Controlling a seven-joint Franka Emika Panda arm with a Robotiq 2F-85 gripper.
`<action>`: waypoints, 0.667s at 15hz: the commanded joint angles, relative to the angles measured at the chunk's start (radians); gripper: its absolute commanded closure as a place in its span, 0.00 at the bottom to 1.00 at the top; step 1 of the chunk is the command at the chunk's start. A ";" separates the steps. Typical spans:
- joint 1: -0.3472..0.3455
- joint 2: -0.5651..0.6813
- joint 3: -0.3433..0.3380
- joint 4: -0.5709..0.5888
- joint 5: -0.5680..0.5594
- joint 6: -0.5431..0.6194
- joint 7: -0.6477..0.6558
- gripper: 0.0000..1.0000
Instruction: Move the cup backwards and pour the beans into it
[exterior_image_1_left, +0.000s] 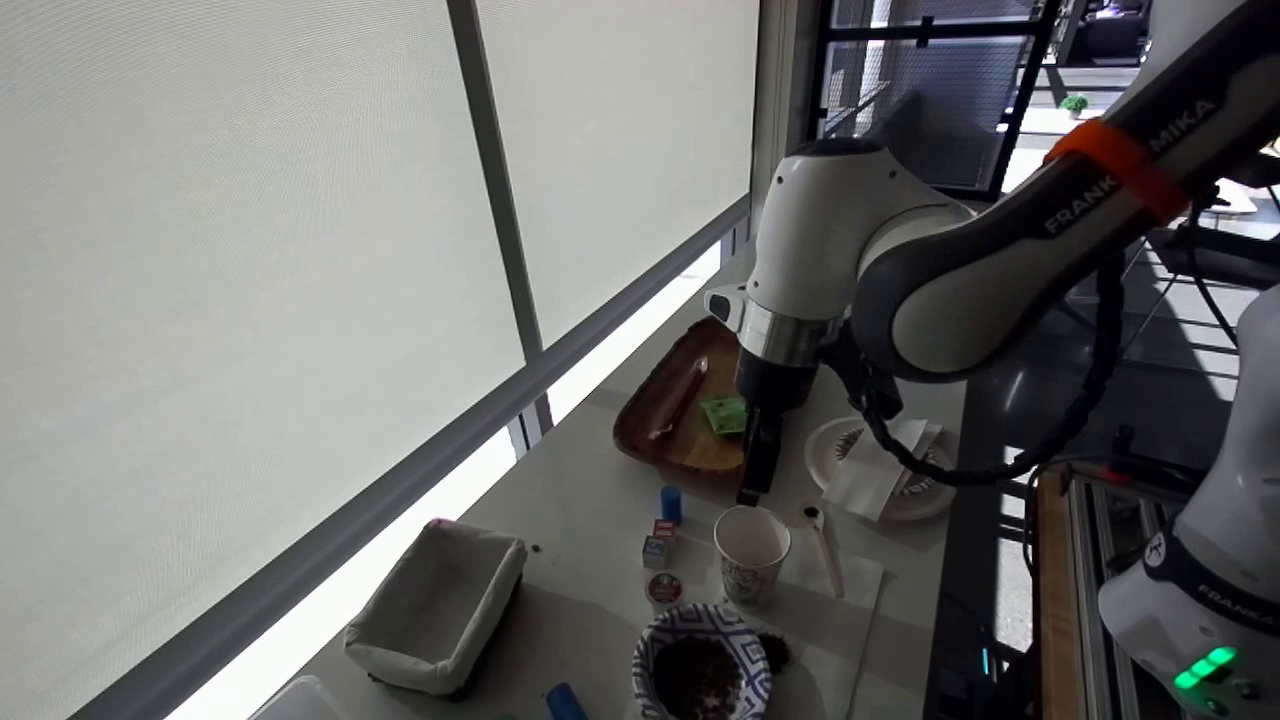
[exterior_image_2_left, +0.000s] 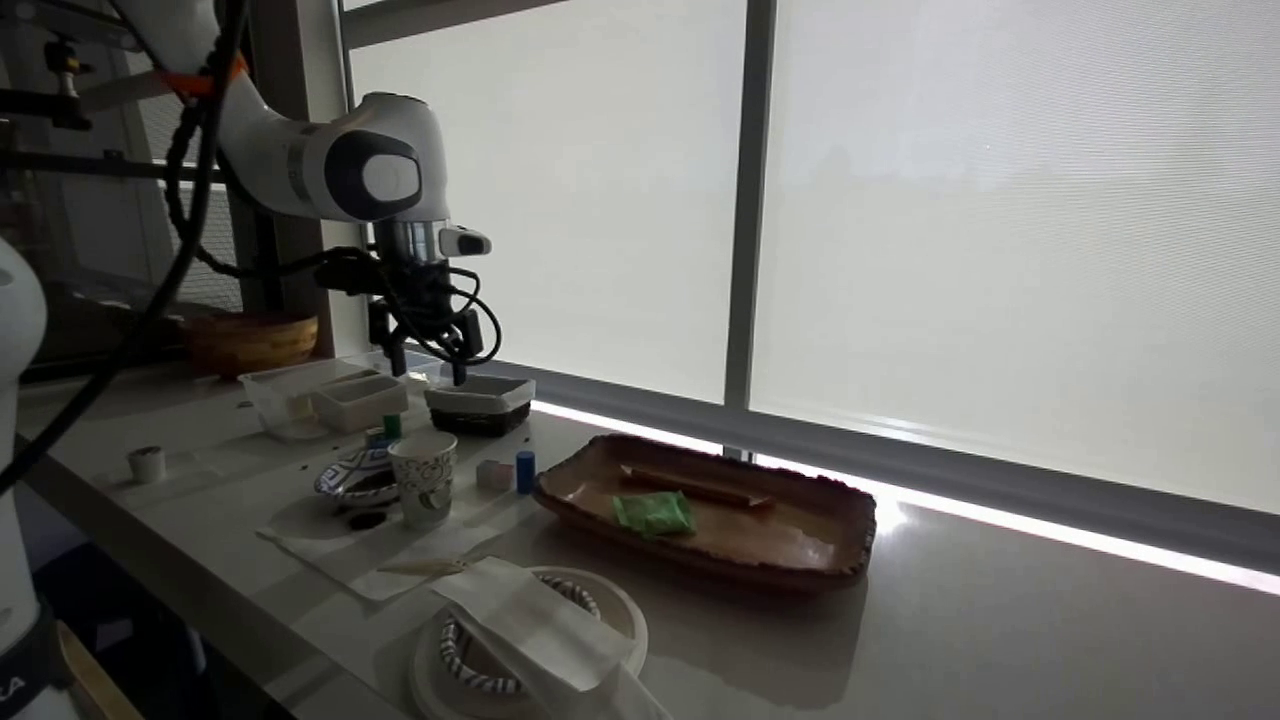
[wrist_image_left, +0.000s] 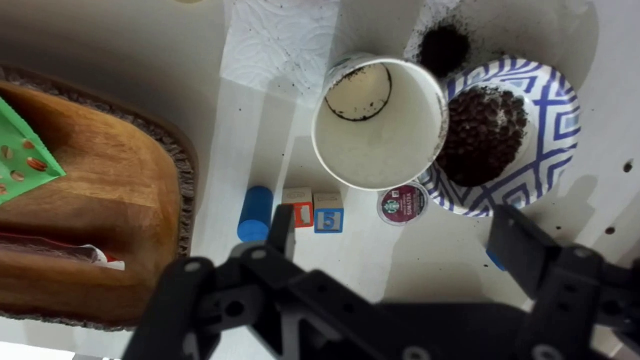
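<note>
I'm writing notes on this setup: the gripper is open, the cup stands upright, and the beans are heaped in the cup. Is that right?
Not quite: the beans are heaped in the bowl, not the cup, as the wrist view shows. The gripper is open and the cup stands upright, as you say.

Light entered through the pale shades (exterior_image_2_left: 1000, 250) and glared beneath them; the counter (exterior_image_2_left: 1000, 620) was dim, with soft shadows.

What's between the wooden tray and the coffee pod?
A blue cylinder, then a red-edged block, then a block with a 5, in the wrist view.
</note>
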 joint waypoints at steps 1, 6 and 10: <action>-0.024 0.116 0.021 0.047 -0.095 0.043 0.037 0.00; -0.027 0.192 0.012 0.071 -0.079 0.019 -0.001 0.00; -0.036 0.249 0.012 0.094 -0.084 0.032 -0.003 0.00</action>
